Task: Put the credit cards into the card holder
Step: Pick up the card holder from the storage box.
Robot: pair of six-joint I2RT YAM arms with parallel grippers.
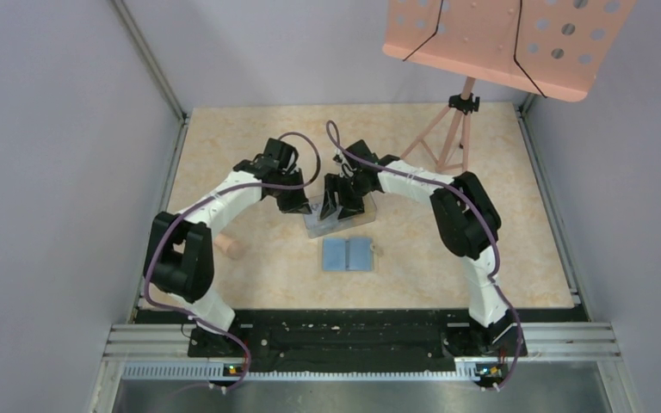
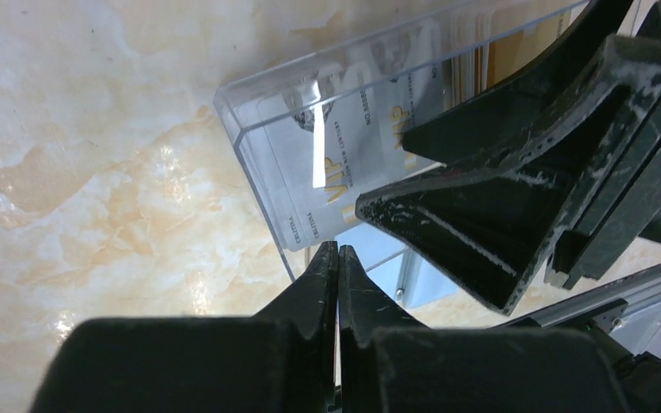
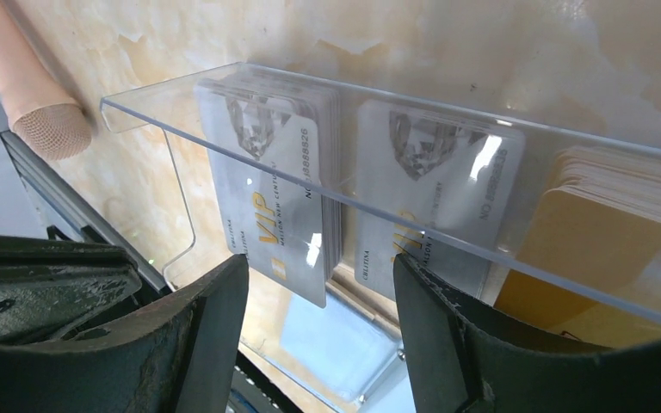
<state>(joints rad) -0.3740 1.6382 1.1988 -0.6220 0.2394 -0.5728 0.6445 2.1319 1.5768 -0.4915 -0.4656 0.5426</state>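
Observation:
The credit cards stand in a clear plastic box [image 1: 337, 222] in three stacks: two of white cards [image 3: 435, 194] and one of yellow-orange cards [image 3: 611, 249]. One white card [image 3: 280, 219] sticks out of its stack towards my right gripper [image 3: 318, 271], which is open, its fingers either side of the card and apart from it. My left gripper [image 2: 338, 251] is shut on nothing, its tips at the box's corner [image 2: 250, 138]. The card holder [image 1: 348, 254] lies open in front of the box, light blue inside up.
A peach-coloured cylinder [image 1: 231, 248] lies left of the card holder, by the left arm. A peach music stand [image 1: 491, 39] on a tripod [image 1: 449, 133] stands at the back right. Grey walls close in both sides.

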